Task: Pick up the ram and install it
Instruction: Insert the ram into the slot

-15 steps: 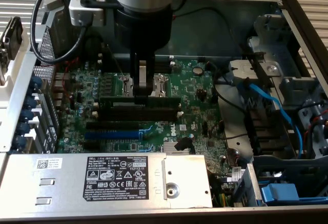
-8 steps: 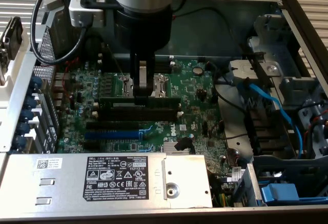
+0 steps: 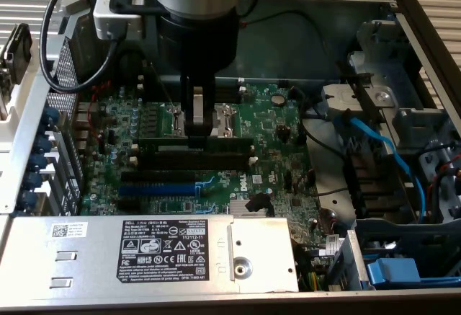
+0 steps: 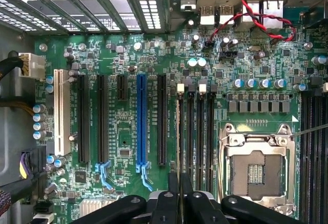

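Observation:
The ram [image 3: 166, 144] is a long dark stick standing on edge across the green motherboard, just above the long black slots [image 3: 194, 163]. My gripper [image 3: 207, 131] comes straight down onto its middle and is shut on it. In the wrist view the ram [image 4: 178, 131] shows edge-on as a thin pale line running out from between the black fingers [image 4: 173, 185]. It lies along the black slot [image 4: 181, 131] farthest from the processor socket [image 4: 256, 170]. Whether it is seated in the slot I cannot tell.
A blue slot [image 3: 155, 187] lies on the near side of the black slots. The grey power supply with its black label [image 3: 166, 246] borders the board in front. Blue cables [image 3: 382, 149] and drive bays fill the exterior view's right. Red-black wires [image 4: 256, 14] loop near the rear ports.

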Robot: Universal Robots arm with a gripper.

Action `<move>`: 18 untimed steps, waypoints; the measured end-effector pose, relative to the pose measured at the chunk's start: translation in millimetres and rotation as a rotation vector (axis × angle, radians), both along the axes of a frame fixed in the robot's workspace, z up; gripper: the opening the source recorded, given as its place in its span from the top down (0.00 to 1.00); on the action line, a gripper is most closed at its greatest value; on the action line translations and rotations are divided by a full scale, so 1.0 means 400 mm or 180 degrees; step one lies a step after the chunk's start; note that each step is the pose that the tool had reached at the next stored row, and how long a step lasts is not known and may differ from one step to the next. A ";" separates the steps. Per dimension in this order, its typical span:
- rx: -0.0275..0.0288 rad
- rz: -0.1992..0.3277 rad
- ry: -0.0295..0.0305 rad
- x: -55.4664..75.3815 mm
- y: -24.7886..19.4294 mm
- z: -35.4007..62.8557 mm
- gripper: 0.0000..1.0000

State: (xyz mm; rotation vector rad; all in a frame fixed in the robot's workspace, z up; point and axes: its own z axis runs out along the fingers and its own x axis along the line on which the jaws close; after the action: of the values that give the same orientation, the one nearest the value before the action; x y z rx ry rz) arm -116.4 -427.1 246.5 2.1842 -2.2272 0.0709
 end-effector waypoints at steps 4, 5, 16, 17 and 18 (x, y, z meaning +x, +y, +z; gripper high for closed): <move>0.0000 -0.0002 -0.0019 -0.001 0.001 -0.001 0.87; 0.0000 -0.0002 -0.0027 -0.002 0.001 -0.001 0.87; 0.0001 -0.0008 -0.0063 -0.009 0.001 -0.010 0.87; 0.0004 -0.0009 -0.0063 -0.009 0.002 -0.010 0.87; 0.0010 -0.0009 -0.0063 -0.009 0.001 -0.010 0.87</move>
State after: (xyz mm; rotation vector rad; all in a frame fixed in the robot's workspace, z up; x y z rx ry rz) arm -120.2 -426.6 242.5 2.1917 -2.2420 0.0895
